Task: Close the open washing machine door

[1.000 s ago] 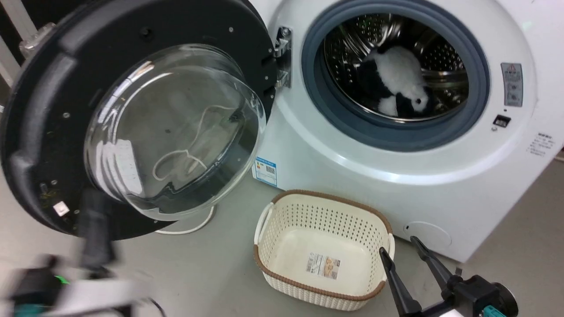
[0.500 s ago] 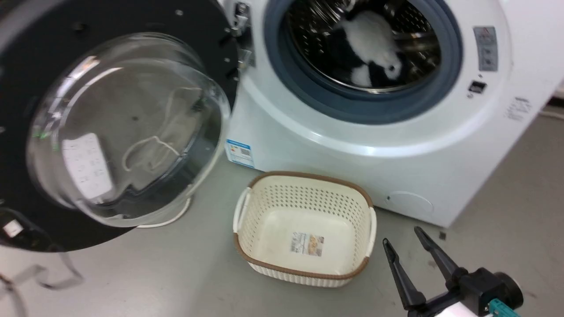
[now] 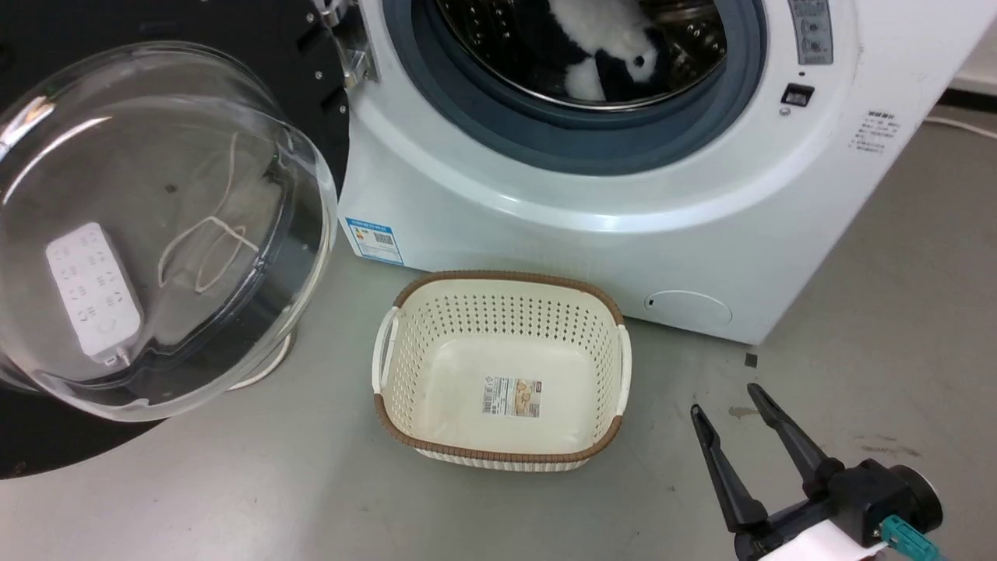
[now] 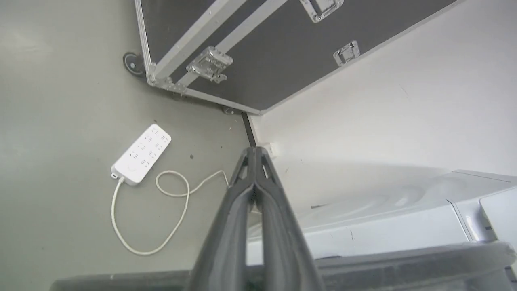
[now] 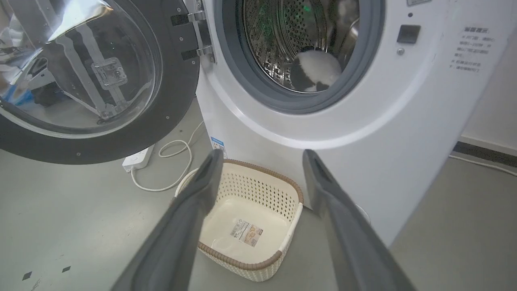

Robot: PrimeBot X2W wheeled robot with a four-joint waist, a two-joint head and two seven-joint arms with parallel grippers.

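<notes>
Glossy black and glass, the washing machine door (image 3: 156,226) stands swung wide at the head view's left, well apart from the right gripper (image 3: 724,399), whose fingers are spread and empty. Left wrist view: the left gripper (image 4: 254,151) is pinched together on nothing (probably just behind the door). Right wrist view: the door lies up-left of the parted fingers, so the left arm looks nearer.

The head view's left edge cuts off the washing machine door (image 3: 156,234).
</notes>
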